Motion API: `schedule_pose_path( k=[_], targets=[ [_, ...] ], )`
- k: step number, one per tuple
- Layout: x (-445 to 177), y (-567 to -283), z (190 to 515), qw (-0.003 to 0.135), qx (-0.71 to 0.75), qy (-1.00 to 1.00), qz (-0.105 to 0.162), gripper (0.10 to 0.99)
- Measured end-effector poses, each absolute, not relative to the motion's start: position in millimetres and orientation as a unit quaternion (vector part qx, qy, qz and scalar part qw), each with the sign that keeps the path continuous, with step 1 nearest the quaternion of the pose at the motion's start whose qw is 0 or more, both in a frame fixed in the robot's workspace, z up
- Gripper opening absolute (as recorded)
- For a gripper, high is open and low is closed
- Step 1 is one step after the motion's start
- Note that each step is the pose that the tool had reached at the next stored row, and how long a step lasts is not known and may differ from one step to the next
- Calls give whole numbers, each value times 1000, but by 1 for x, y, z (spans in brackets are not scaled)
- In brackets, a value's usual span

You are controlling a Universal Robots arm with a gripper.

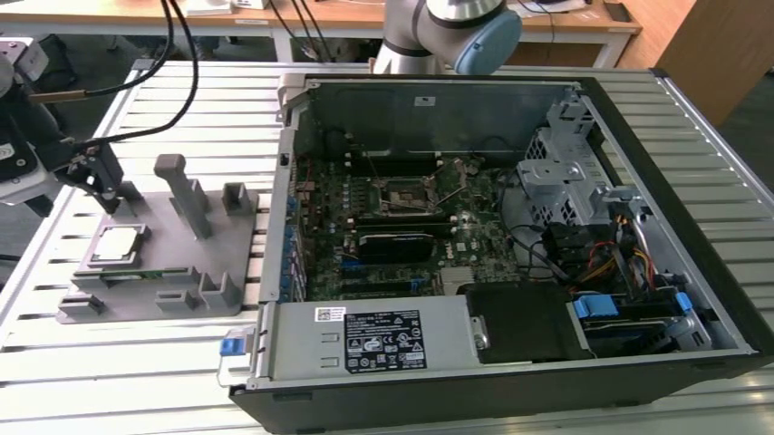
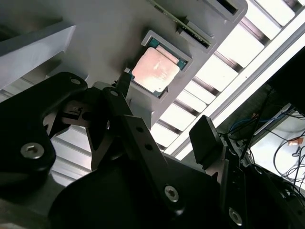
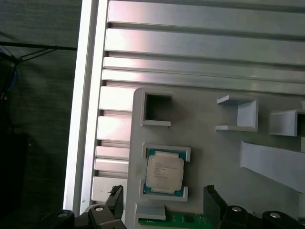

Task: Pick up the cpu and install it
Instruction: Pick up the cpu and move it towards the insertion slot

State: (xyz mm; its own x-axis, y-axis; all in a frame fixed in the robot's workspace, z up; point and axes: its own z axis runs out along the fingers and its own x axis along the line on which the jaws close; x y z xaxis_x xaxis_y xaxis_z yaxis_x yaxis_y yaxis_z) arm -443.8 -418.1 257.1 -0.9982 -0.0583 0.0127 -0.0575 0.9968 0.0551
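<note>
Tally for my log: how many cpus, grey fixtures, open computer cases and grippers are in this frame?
cpu: 1
grey fixture: 1
open computer case: 1
gripper: 1
Total: 4

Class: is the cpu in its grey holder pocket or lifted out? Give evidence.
In. The cpu lies flat in its pocket in the grey holder; the gripper, open, holds nothing.

Arm [image 1: 426, 32] out toward the exterior view's left, black jaws downward, wide apart and empty.
</note>
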Motion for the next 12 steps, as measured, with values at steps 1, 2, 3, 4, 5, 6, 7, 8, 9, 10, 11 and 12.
schedule_pose_path(
  k=[1, 2, 3, 4, 5, 6, 7, 8, 9, 10, 11, 12],
  targets=[
    [-444, -418, 256, 7, 29, -999, -27, 761],
    [-444, -418, 255, 7, 29, -999, -27, 761],
    [-444, -418, 254, 7, 29, -999, -27, 761],
    [-444, -418, 254, 7, 29, -999, -27, 761],
    [-444, -418, 253, 7, 29, -999, -27, 761],
    [-444, -418, 251, 7, 29, -999, -27, 761],
    [-444, -418, 250, 7, 29, -999, -27, 761],
    [-444, -418, 249, 7, 29, -999, -27, 761],
    [-444, -418, 248, 7, 29, -999, -27, 761],
    [-444, -418, 247, 7, 29, -999, -27, 761],
    [-444, -418, 246, 7, 29, -999, -27, 761],
    [-444, -418, 245, 7, 29, -999, -27, 761]
  ],
)
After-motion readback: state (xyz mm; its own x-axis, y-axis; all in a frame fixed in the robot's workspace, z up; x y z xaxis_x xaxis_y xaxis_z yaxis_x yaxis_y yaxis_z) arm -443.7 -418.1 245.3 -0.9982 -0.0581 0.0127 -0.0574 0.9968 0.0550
